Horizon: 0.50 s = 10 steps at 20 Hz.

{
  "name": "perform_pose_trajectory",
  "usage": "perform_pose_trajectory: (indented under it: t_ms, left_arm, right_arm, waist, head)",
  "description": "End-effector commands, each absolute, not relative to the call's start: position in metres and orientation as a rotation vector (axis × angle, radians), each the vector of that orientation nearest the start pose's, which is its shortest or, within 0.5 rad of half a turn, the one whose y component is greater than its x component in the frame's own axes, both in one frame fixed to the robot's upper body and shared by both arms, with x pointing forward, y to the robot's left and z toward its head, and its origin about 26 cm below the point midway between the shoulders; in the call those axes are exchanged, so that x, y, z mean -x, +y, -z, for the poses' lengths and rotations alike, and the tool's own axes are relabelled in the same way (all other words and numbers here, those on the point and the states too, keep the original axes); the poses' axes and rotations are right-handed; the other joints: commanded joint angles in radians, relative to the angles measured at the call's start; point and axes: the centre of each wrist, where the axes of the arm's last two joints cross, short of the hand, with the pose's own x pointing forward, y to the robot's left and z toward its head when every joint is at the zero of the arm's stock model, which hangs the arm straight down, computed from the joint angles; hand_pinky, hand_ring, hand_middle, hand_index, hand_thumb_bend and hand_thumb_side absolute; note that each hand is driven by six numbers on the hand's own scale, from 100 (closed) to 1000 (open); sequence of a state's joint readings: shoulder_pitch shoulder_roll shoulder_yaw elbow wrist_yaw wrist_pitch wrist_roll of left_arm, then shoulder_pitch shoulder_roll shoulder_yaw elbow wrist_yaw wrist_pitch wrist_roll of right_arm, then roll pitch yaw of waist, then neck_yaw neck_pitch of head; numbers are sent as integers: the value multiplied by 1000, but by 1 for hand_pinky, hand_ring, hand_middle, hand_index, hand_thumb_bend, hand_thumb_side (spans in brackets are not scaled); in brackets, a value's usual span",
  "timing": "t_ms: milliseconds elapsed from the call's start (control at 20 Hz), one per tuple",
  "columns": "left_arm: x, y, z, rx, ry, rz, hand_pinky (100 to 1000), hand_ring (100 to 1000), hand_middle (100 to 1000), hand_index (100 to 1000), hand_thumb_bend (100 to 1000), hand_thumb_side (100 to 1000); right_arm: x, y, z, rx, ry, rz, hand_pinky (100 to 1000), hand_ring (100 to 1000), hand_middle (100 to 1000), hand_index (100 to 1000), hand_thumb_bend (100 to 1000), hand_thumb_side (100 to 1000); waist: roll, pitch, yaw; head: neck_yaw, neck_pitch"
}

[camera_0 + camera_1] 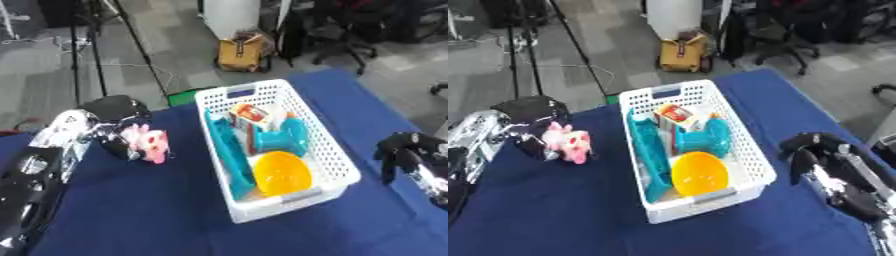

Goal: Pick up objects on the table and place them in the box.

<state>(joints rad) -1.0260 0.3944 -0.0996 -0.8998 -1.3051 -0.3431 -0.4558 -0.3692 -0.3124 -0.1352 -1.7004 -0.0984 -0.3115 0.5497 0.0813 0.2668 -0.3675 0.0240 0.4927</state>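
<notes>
Left hand (pixel 112 131) fingers curl round a pink plush toy (pixel 147 143) over the blue-clothed counter (pixel 157 210), left of the white plastic lattice basket (pixel 337 150). Right hand (pixel 811 152), fingers curled and empty; right eye view shows more of its arm.

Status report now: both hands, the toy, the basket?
Left hand shut on pink toy, left of white basket. Right hand curled, holding nothing. Nothing in the way.
</notes>
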Motion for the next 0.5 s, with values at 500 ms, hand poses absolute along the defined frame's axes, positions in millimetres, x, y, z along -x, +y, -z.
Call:
perform_pose_trajectory:
  t_ms: [500]
  left_arm:
    - [-490, 264, -215, -1004, -1131, 1833, 1000, 747, 629, 793, 294, 127]
  right_arm:
    - [-343, -312, -176, -67, -2272, -853, 336, 372, 553, 722, 100, 546]
  waist:
    - [-10, -17, 4]
  head:
    - [-10, -7]
